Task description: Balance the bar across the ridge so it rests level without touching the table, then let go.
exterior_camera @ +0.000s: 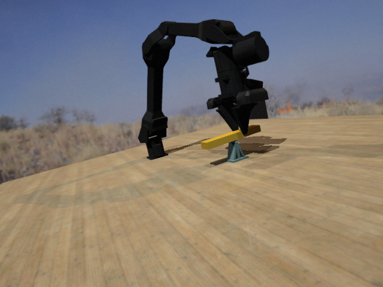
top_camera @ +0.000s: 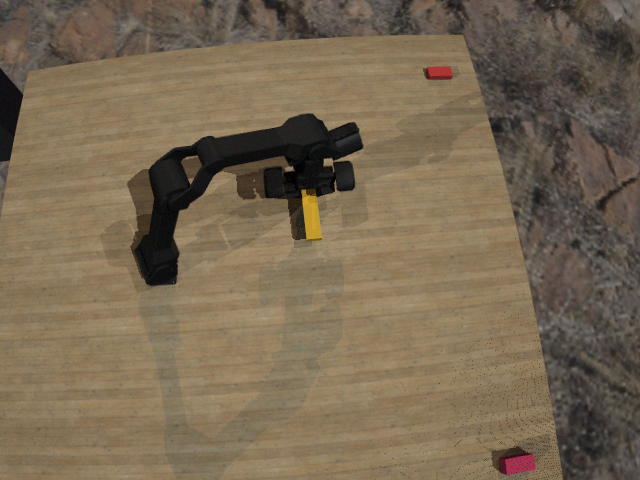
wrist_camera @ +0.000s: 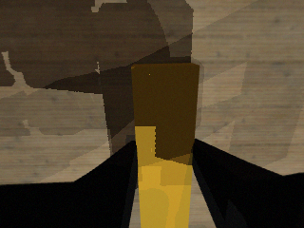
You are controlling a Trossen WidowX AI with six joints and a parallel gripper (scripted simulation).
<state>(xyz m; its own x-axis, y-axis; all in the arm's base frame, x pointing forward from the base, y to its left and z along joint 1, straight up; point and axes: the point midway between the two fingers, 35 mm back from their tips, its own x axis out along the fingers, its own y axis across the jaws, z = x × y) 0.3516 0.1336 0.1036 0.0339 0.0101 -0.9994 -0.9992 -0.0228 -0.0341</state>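
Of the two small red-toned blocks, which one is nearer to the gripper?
The bright red block, by the table's upper-right corner; the other, crimson, lies farther away.

Pale blue sky hangs over dry scrub (exterior_camera: 46,133) beyond the wooden table (top_camera: 387,310) (exterior_camera: 185,231) (wrist_camera: 266,28).

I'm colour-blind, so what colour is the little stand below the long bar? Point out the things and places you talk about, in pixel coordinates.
Grey-teal (exterior_camera: 235,154), clearest in the exterior view.

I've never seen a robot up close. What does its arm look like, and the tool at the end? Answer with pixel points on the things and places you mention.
The arm (top_camera: 248,142) (exterior_camera: 184,29) is matte black all over: chunky angular links with rounded, barrel-like joints. The tool (top_camera: 310,190) (exterior_camera: 240,131) (wrist_camera: 163,146) is black too, with two tapering, wedge-like fingers. I see no cables, labels or coloured markings.
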